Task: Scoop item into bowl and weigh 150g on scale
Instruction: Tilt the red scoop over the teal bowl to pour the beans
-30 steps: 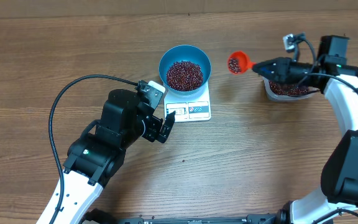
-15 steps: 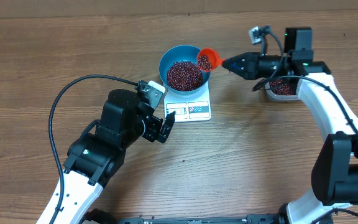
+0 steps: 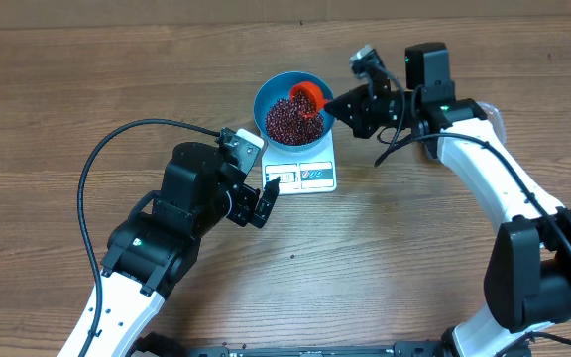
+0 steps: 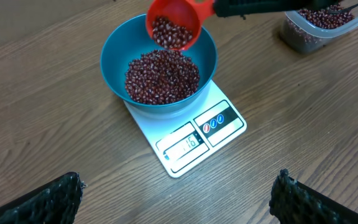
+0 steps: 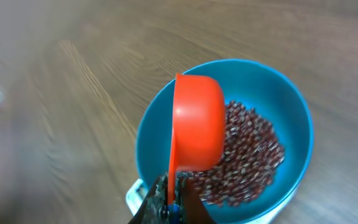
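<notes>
Orange scoop (image 4: 174,23) is tipped over the bowl (image 4: 114,62), mouth angled down at the beans (image 4: 160,78) heaped inside. It has a load in it, and none is seen falling in the left wrist view. Right gripper (image 3: 350,104) is clenched on the scoop handle. Left gripper (image 3: 262,201) hangs w/ fingers wide apart, grasping nothing, near the display end of the scale (image 4: 194,134) but apart from it. Bowl sits on the scale's back part. The display & buttons are clear of it, digits too small to read for sure. More beans wait in the tub (image 4: 319,25), well apart to the right.

Step in hand, as I judge it: the pour. To do it well:
- Roll the wrist slowly so beans trickle, not dump, esp. near target.
- Hold the scoop lip inside the rim & low, so nothing bounces onto the table.
- Don't let the scoop or fingers rest on the bowl, since any push falsifies the wt.
- Pause, let the reading settle, then check vs 150g.
- If short, top up w/ part-scoops. An overshoot means lifting beans back out, which is slower.
- The left arm had best not touch the scale.
</notes>
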Robot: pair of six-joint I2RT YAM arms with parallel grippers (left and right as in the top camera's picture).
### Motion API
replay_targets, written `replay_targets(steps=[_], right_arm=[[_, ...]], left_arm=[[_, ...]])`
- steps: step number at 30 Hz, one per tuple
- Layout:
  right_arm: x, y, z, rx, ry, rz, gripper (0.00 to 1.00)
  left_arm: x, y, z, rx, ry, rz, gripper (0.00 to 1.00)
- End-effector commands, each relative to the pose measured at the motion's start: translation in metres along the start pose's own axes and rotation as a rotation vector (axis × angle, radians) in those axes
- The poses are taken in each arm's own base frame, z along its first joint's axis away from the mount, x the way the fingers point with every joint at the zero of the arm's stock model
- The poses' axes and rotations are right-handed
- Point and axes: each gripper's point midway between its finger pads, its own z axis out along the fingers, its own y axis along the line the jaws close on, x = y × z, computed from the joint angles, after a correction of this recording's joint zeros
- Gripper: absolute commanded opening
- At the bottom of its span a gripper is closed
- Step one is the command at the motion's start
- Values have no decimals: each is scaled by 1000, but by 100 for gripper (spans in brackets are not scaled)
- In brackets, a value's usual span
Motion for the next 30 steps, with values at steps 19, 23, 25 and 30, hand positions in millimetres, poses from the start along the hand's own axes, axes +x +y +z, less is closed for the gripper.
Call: replay_targets(steps=[19, 23, 25, 30], right_arm=[[-12, -15, 3, 111, 19, -905, 4], [-12, -15, 3, 111, 18, -905, 4], [-12, -15, 3, 111, 18, -905, 4], [-15, -15, 2, 116, 11, -906, 4]], left_arm=[[-8, 0, -2, 4, -16, -10, 100], [-8, 0, -2, 4, -16, -10, 100], [-8, 0, -2, 4, -16, -10, 100], [-8, 0, -2, 4, -16, -10, 99]])
